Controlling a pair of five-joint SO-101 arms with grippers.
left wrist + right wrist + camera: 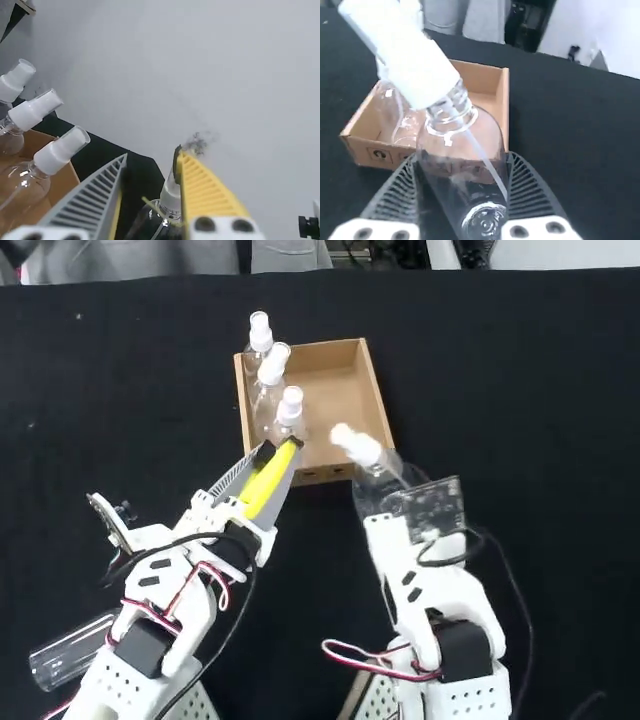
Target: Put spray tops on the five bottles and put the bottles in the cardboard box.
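Observation:
The cardboard box sits at the middle of the black table. Three clear bottles with white spray tops stand along its left wall and show again in the left wrist view. My right gripper is shut on a fourth clear bottle, tilted, its white spray top leaning over the box's front wall. My left gripper hangs partly open at the box's front left corner, with nothing between the grey and yellow fingers. Another clear bottle lies on its side by the left arm's base.
Black cloth covers the table around the box, with open room to its left, right and far side. The two arms stand side by side close to the front edge. The right half of the box floor is bare.

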